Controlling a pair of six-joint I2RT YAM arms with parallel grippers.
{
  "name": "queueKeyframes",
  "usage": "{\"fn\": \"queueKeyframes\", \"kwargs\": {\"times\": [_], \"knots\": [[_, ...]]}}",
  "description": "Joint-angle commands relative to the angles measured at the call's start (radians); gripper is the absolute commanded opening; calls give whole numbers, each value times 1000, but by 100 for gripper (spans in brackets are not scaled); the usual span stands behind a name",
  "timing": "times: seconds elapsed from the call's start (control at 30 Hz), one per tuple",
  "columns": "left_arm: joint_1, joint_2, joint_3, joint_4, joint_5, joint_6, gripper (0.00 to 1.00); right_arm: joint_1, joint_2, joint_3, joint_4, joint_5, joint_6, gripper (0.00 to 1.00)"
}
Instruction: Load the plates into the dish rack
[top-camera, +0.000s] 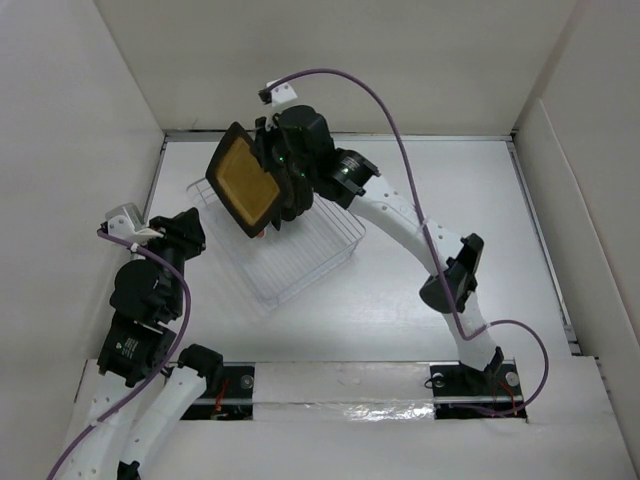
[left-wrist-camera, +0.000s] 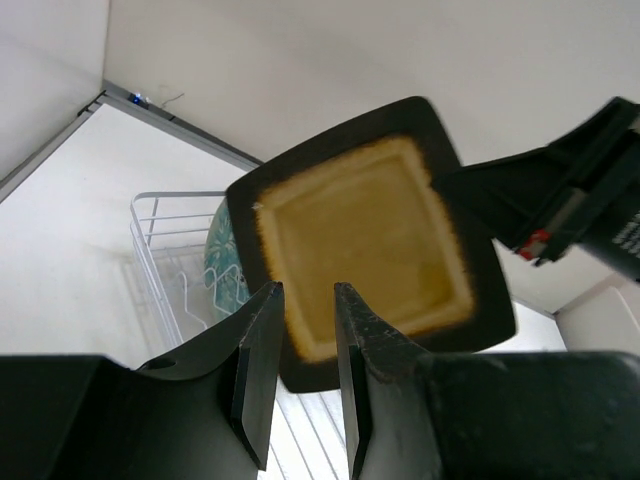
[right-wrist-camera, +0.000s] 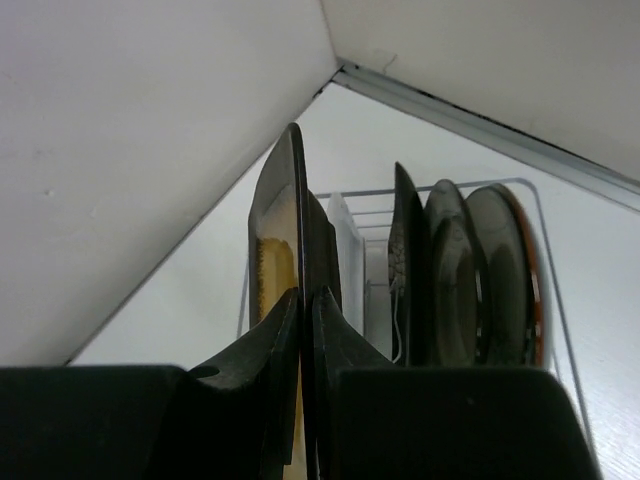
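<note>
**A:** What do we have on the left of the dish rack (top-camera: 300, 262)?

**B:** Our left gripper (left-wrist-camera: 308, 300) sits just beside the rack's left side. Its fingers are a little apart with nothing between them, and they point across at the rack. That arm is folded low, elbow back toward its base. It is the nearer arm to the rack's left end, but it carries nothing.

**A:** And over the rack itself?

**B:** The black square amber-centred plate (top-camera: 243, 185) hangs above the rack's far-left end. It stands on edge, its amber face turned toward our left arm. Being square, it has no long axis, so its flat plane is what counts. From the right wrist we see it edge-on, parallel to the standing plates (right-wrist-camera: 450, 270) slotted to its right. A teal plate (left-wrist-camera: 222, 262) shows behind it in the rack.

**A:** Is it touching the wires?

**B:** We cannot tell, because no view shows how its lower edge sits against them in depth.

**A:** And to the right?

**B:** Our right gripper (right-wrist-camera: 303, 297) is pressed together on the plate's rim, pinching it with one finger on the amber face's side. That arm stretches out long from its base, reaching over the rack from the right, wrist rolled to keep the plate upright.

**A:** So what does the move turn on?

**B:** We judge it turns on going straight down. The free slot seems to lie beneath the plate, left of the others, and the plane is aligned.
</note>
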Motion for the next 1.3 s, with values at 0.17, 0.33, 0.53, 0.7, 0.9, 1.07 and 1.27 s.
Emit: {"fn": "queueKeyframes", "kwargs": {"times": [0.17, 0.33, 0.53, 0.7, 0.9, 1.07, 1.27], "knots": [[3, 14, -10, 33, 6, 0, 23, 68, 60, 152, 163, 142, -75, 0], [3, 18, -12, 39, 17, 1, 24, 100, 109, 155, 178, 242, -136, 0], [3, 21, -13, 41, 24, 3, 24, 122, 170, 167, 229, 343, -170, 0], [3, 20, -16, 42, 26, 4, 24, 131, 213, 181, 264, 371, -167, 0], [3, 32, -15, 39, 34, 4, 24, 131, 258, 175, 294, 389, -159, 0], [3, 38, -13, 38, 41, 6, 24, 140, 284, 182, 290, 387, -175, 0], [3, 43, -10, 38, 41, 6, 24, 150, 284, 150, 273, 365, -190, 0]]}}
